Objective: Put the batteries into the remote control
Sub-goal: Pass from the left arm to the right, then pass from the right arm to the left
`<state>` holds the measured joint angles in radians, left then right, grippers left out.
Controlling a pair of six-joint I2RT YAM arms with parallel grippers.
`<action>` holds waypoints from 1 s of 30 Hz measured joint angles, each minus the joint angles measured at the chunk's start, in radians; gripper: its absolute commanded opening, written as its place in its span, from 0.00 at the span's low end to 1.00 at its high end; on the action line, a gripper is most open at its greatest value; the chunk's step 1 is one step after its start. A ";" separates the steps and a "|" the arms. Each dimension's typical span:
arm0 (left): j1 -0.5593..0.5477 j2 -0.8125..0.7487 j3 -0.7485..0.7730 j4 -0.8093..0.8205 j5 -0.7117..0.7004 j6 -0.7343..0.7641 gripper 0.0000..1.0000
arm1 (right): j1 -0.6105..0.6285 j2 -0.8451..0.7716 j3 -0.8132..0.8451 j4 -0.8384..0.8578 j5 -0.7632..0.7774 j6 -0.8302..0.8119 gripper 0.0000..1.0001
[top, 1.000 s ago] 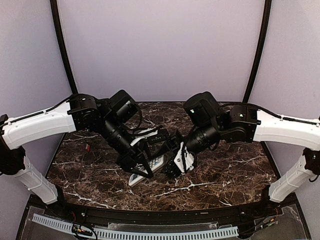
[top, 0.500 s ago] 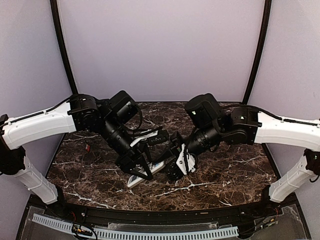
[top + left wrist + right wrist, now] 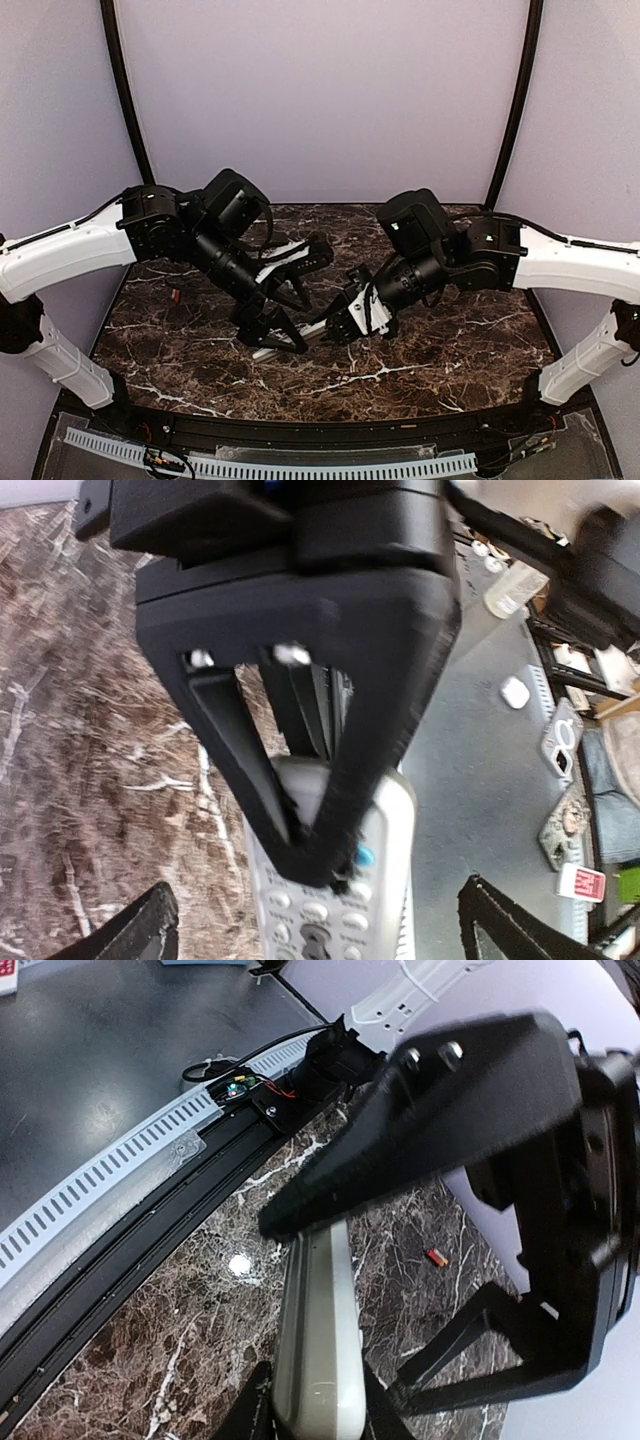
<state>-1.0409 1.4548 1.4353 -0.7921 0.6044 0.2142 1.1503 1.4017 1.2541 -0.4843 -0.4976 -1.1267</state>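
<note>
The remote control [image 3: 292, 344] is a slim white bar over the middle of the table, between the two arms. My right gripper [image 3: 345, 322] is shut on its right end. The right wrist view shows the remote's edge [image 3: 322, 1350] clamped between both fingers [image 3: 248, 1415]. My left gripper [image 3: 298, 300] stands wide open around the remote without touching it. The left wrist view shows the button face [image 3: 335, 905] between far-apart fingertips [image 3: 135, 935], with a right gripper finger [image 3: 385, 730] across it. One small reddish battery [image 3: 176, 295] lies at the table's left; it is also in the right wrist view [image 3: 437, 1256].
The dark marble table [image 3: 450, 340] ends at a black front rail [image 3: 320, 430] with a white slotted strip [image 3: 110, 1175] below it. Black frame posts and grey walls close the back and both sides.
My left gripper has opened and let go of the remote, and its arm has pulled back a little to the left. My right gripper has closed on the remote's right end.
</note>
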 measured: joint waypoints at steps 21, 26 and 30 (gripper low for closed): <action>0.000 -0.370 -0.331 0.410 -0.353 -0.098 0.93 | -0.244 -0.115 -0.071 0.263 -0.270 1.030 0.00; 0.000 -0.293 -0.323 0.426 -0.349 -0.114 0.65 | -0.244 -0.093 -0.023 0.222 -0.288 1.087 0.00; 0.000 -0.287 -0.302 0.428 -0.316 -0.119 0.59 | -0.244 -0.093 -0.012 0.194 -0.288 1.104 0.00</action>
<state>-1.0409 1.1675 1.1332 -0.3641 0.2886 0.0948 0.9066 1.3090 1.2423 -0.2901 -0.7856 -0.0223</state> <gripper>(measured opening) 0.612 0.201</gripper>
